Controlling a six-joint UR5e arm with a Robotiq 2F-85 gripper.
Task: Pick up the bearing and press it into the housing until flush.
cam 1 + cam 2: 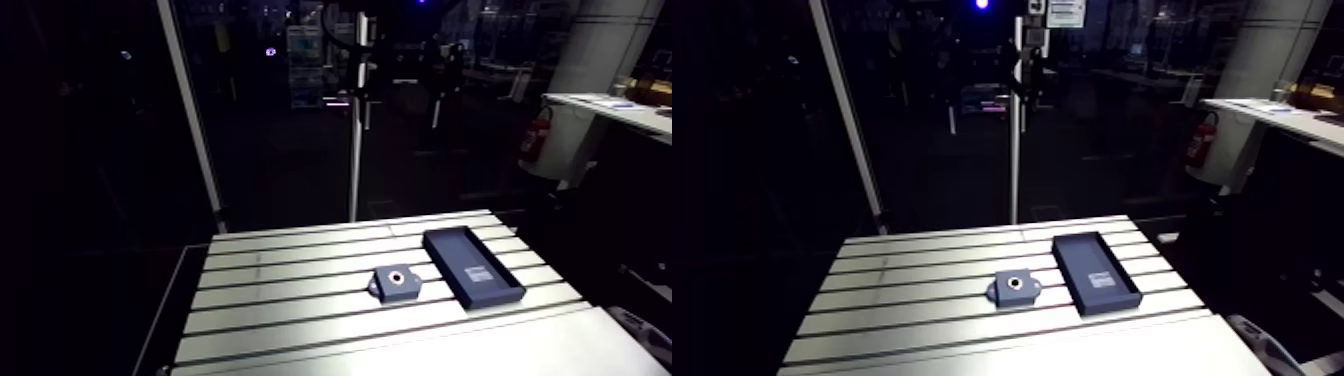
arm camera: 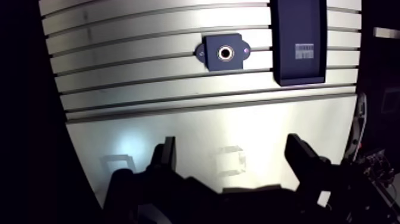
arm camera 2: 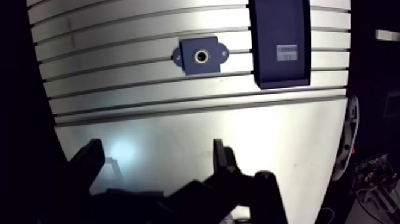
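The gripper (image 2: 232, 149) hangs spread and empty, well short of the housing (image 2: 225, 52) near the dark tray (image 2: 291, 24). I'd locate the bearing first; I can't spot it loose.

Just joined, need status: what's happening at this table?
Nothing is gripped yet. The gripper hangs above the slotted table, its fingers open and empty. The housing sits ahead of it, untouched, beside a dark tray with a label. I can't make out a loose bearing anywhere.

Only the dark tray (image 1: 473, 264) stands near the housing (image 1: 395, 284) on the table (image 1: 285, 300).
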